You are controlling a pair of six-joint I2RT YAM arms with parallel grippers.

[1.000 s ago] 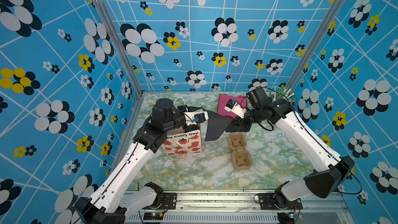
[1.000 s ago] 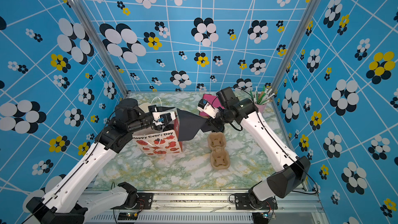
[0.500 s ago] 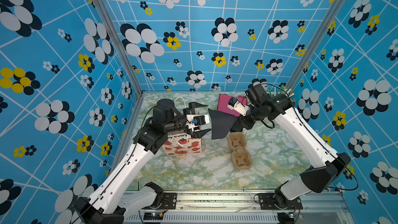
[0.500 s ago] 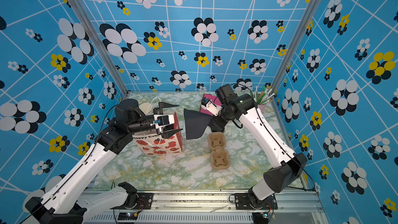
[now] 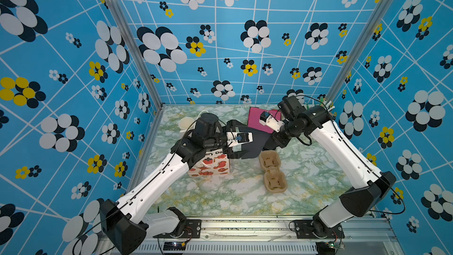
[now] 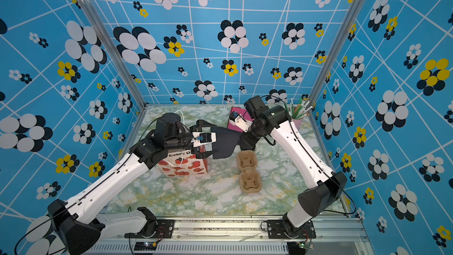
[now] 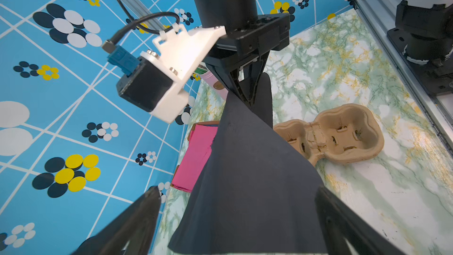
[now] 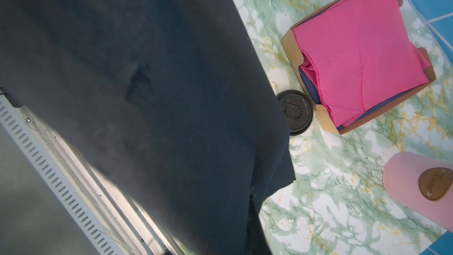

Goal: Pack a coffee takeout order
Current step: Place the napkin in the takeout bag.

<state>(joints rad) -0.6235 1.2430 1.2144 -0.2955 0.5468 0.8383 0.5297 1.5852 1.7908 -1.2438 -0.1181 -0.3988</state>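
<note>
Moulded pulp cup carrier [image 5: 272, 170]: two wells, both empty, on the marbled surface [image 5: 220, 197]. To its left is a printed paper gift bag [image 5: 210, 168], contents hidden by the arm.

Black napkin [image 7: 255, 180]: matte and limp, hanging just right of the bag. It is pinched at its top by the closed right end effector [image 7: 246, 94]. Left end effector [image 7: 236, 192] is spread wide astride it.

Far: glossy round black lid [image 8: 296, 111] beside a cardboard box [image 8: 328, 123] of pink napkins [image 8: 362, 52]. White cup [image 5: 185, 122] far left.

The black napkin [image 7: 245, 180] pinched in the right gripper [image 7: 248, 99] is soft, matt paper, faintly dimpled. Near that gripper, the lid [image 8: 296, 112] is glossy black plastic, and the pink napkins [image 8: 355, 52] are matt paper in a plain brown cardboard box [image 8: 328, 122]. Beside the gripper, the cup carrier [image 7: 343, 133] is rough moulded pulp on a smooth, glossy marble-print table [image 7: 367, 204].
</note>
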